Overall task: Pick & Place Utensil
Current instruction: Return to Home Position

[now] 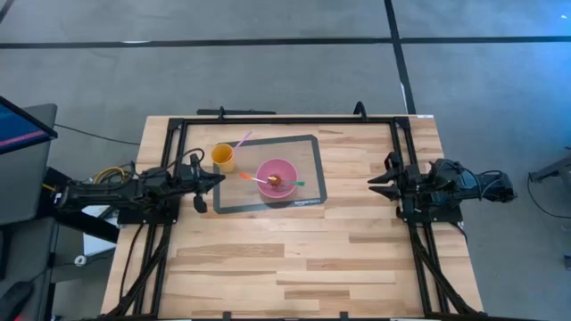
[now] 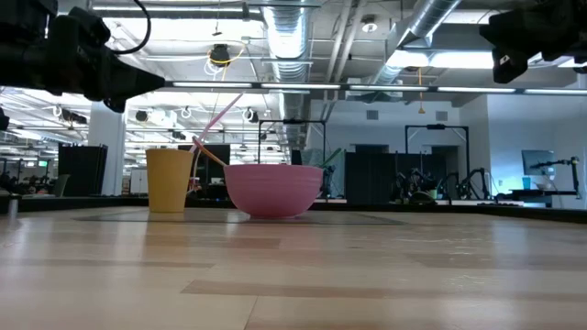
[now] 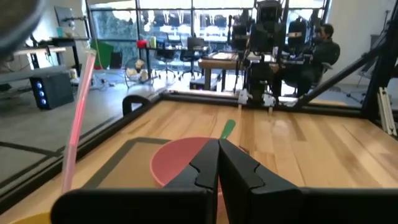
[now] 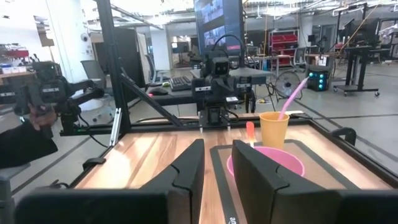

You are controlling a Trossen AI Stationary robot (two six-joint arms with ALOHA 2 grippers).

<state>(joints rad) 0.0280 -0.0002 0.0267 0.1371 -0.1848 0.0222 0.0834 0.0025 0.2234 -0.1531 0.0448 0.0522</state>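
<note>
A pink bowl point(image 1: 277, 175) point(image 2: 272, 191) stands on a grey mat point(image 1: 308, 152) at the table's middle. Across the bowl lean an orange-handled utensil point(image 1: 254, 177) point(image 4: 250, 132) and a green-handled one point(image 1: 295, 184) point(image 3: 227, 129). A yellow cup point(image 1: 223, 158) point(image 2: 169, 181) stands on the mat left of the bowl, and a pink utensil point(image 1: 243, 140) point(image 3: 78, 118) sticks slanting out of it. My left gripper point(image 1: 219, 179) point(image 3: 217, 158) hovers left of the bowl, shut and empty. My right gripper point(image 1: 373, 185) point(image 4: 217, 163) hovers right of the mat, open and empty.
Black frame rails point(image 1: 285, 119) run along the table's far edge and down both sides. Bare wood lies near of the mat point(image 1: 294, 259). A person sits beyond the table's right side point(image 3: 323, 43), and a dark sleeve point(image 4: 25, 146) shows beyond its left side.
</note>
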